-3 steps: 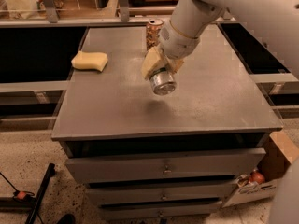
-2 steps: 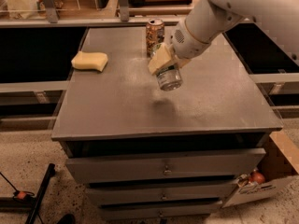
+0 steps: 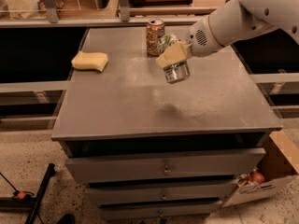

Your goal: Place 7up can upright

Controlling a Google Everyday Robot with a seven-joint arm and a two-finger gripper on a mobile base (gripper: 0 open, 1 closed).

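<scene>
My gripper [image 3: 172,56] is shut on the 7up can [image 3: 175,65], a silver can with green lettering. It holds the can tilted in the air above the middle of the grey table [image 3: 117,106], with the shiny metal end pointing down and toward the camera. A tan finger pad [image 3: 173,54] covers the can's side. The white arm reaches in from the upper right.
A brown-orange patterned can [image 3: 154,36] stands upright at the back of the table, just behind the gripper. A yellow sponge [image 3: 89,61] lies at the back left. Drawers are below the tabletop, and a cardboard box [image 3: 275,171] sits on the floor at the right.
The gripper has carried the can a little right and back, and raised it. The can has turned nearer to upright.
</scene>
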